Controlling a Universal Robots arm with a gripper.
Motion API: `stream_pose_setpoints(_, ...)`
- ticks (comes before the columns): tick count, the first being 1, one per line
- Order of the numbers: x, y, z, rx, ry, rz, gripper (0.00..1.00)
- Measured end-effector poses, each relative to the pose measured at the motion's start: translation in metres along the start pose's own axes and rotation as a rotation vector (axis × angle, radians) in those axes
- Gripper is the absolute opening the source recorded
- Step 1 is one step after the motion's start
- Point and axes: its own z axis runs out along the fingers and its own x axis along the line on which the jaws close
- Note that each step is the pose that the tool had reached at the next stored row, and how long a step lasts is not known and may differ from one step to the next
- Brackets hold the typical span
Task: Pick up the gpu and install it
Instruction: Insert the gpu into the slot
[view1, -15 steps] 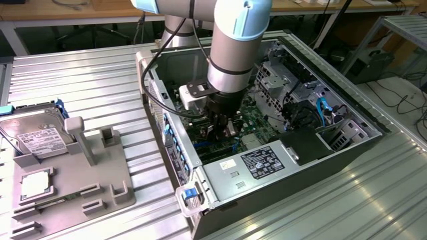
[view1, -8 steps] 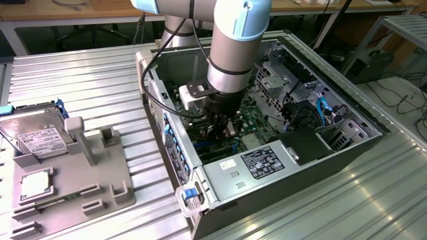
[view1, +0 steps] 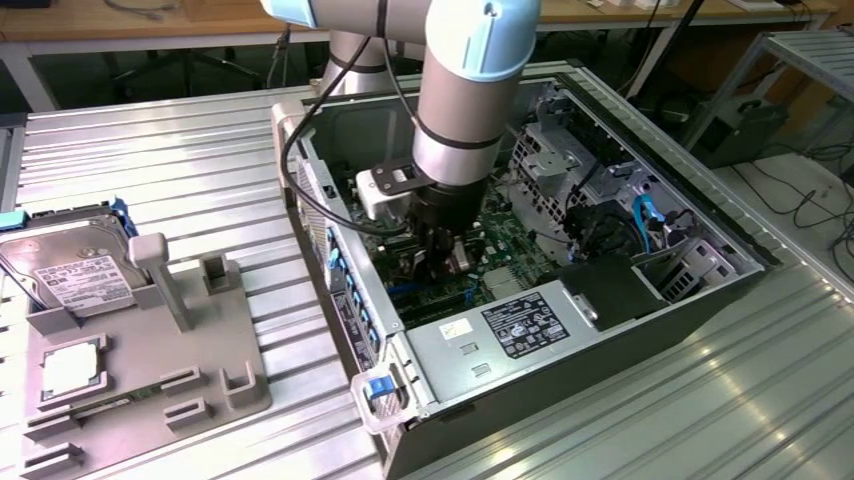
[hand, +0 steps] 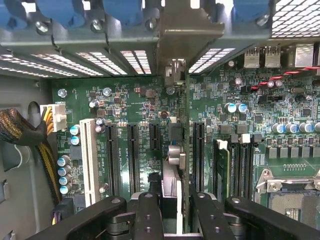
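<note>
One arm reaches down into the open case on the surface, its gripper with jaws clamped on the gpu, held edge-on above the motherboard among its slots, drive well left.

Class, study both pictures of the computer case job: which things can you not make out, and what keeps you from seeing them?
- gpu: wrist view shows it edge-on; its faces are hidden.
- gpu's seat in its slot: hidden by the gripper.
- gripper in the exterior view: fingertips lost among dark parts in the case.
- hard drive label: text too small.
</note>
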Motion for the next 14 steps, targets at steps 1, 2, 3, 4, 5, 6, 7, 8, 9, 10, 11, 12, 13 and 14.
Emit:
stream_pose_setpoints(1, 0.0, 0.0001, 0.0008, 0.0, -0.0001, 0.0, 0.28)
stream_pose_setpoints(2, 0.0, 0.0002, 0.0021, -0.0003, 0.0001, 0.0, 0.28)
stream_pose_setpoints(3, 0.0, 0.0003, 0.0028, -0.0004, 0.0, 0.0, 0.28)
stream_pose_setpoints(4, 0.0001, 0.0003, 0.0029, -0.0006, 0.0002, 0.0, 0.28)
stream_pose_setpoints(5, 0.0, 0.0003, 0.0012, -0.0005, 0.0, 0.0, 0.28)
stream_pose_setpoints(6, 0.0001, 0.0, -0.0011, -0.0005, 0.0, 0.0, 0.28)
stream_pose_setpoints(7, -0.0001, -0.0027, -0.0008, -0.0005, -0.0001, 0.0, 0.28)
stream_pose_setpoints(8, -0.0001, -0.0044, -0.0007, -0.0005, 0.0, 0.0, 0.28)
stream_pose_setpoints(9, -0.0002, -0.0045, -0.0012, -0.0002, 0.0001, 0.0, 0.28)
stream_pose_setpoints(10, -0.0001, -0.0045, -0.0024, 0.0009, 0.0002, -0.001, 0.28)
stream_pose_setpoints(11, -0.0002, -0.0046, -0.0043, 0.0026, -0.0002, -0.002, 0.28)
stream_pose_setpoints(12, -0.0002, -0.0044, -0.0044, 0.0029, -0.0004, -0.007, 0.28)
stream_pose_setpoints(13, -0.0005, -0.0043, -0.0045, 0.0028, -0.0002, -0.011, 0.28)
stream_pose_setpoints(14, -0.0006, -0.0043, -0.0045, 0.0028, -0.0005, -0.017, 0.28)
